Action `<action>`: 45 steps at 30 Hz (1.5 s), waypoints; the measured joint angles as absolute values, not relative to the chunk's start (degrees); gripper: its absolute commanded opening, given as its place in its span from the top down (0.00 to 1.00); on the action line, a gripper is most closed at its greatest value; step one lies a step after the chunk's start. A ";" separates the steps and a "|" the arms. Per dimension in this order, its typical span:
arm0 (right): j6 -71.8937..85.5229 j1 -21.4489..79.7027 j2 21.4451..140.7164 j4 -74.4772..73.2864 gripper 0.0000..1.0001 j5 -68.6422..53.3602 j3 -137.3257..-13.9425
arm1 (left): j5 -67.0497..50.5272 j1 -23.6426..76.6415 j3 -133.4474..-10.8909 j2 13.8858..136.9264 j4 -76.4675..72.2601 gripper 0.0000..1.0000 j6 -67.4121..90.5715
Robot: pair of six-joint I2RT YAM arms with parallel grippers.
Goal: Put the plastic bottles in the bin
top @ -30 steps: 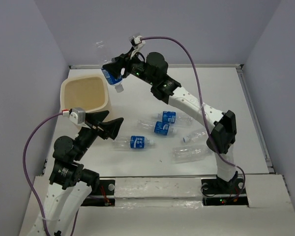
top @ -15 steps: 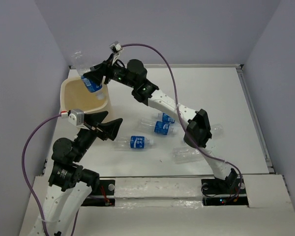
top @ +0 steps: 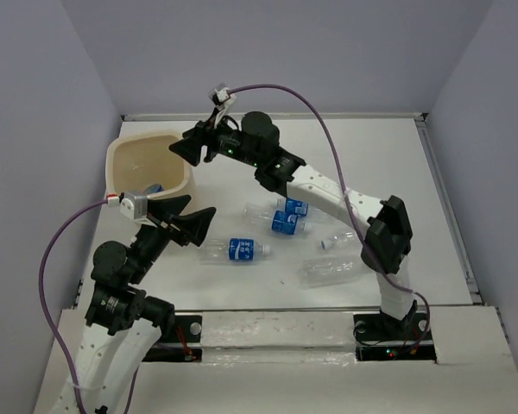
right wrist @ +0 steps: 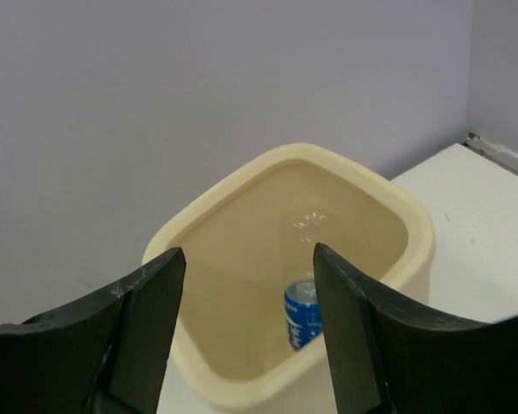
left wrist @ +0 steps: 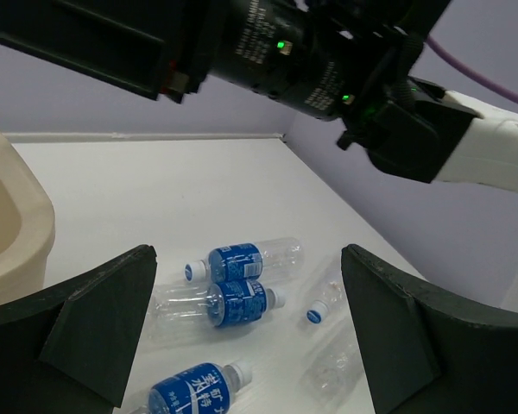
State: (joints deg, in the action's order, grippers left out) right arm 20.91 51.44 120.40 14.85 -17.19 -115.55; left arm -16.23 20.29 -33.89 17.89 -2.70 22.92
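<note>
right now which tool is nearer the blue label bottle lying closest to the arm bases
Left. The left tool hangs open just beyond and left of that bottle, apart from it. The right tool is open farther off, by the far right rim of the bin.

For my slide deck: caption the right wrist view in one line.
Open right gripper looks down into the cream bin, with one blue-labelled bottle inside.

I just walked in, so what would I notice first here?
The right pincer, wide open, hangs near the cream bin at the far left of the table, and one blue-labelled bottle sits inside the bin. More bottles lie scattered across the middle of the table.
</note>
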 measured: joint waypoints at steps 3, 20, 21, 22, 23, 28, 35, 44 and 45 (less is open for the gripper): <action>18.94 51.20 110.54 15.27 0.46 -15.31 -103.63 | -16.27 20.29 -33.89 18.41 -2.85 0.02 24.10; 16.69 43.33 70.37 1.45 0.50 -2.17 -51.81 | -15.51 24.75 -27.99 30.02 -0.21 0.01 36.10; 17.63 42.78 67.44 0.14 0.50 -1.04 -49.50 | -14.98 26.28 -27.97 31.07 -0.56 0.01 36.05; 17.87 42.61 66.26 -0.34 0.50 -0.54 -48.86 | -14.46 28.27 -27.97 32.29 -1.15 0.02 35.92; 18.46 42.17 63.02 -1.52 0.50 0.91 -47.57 | -12.71 31.46 -27.97 34.30 -1.96 0.02 35.66; 19.92 41.12 50.57 -4.25 0.50 7.40 -46.76 | -4.19 50.06 -29.95 44.91 -6.07 0.02 31.99; 19.92 41.12 35.75 -6.48 0.51 16.27 -46.78 | 6.13 66.00 -38.72 66.15 -13.02 0.05 20.18; 19.68 41.12 27.53 -12.47 0.51 23.22 -46.92 | 4.45 71.50 -51.77 87.09 -18.20 0.09 6.48; 19.66 41.12 27.24 -13.28 0.51 23.57 -46.92 | 3.57 71.92 -53.32 89.47 -18.46 0.11 5.19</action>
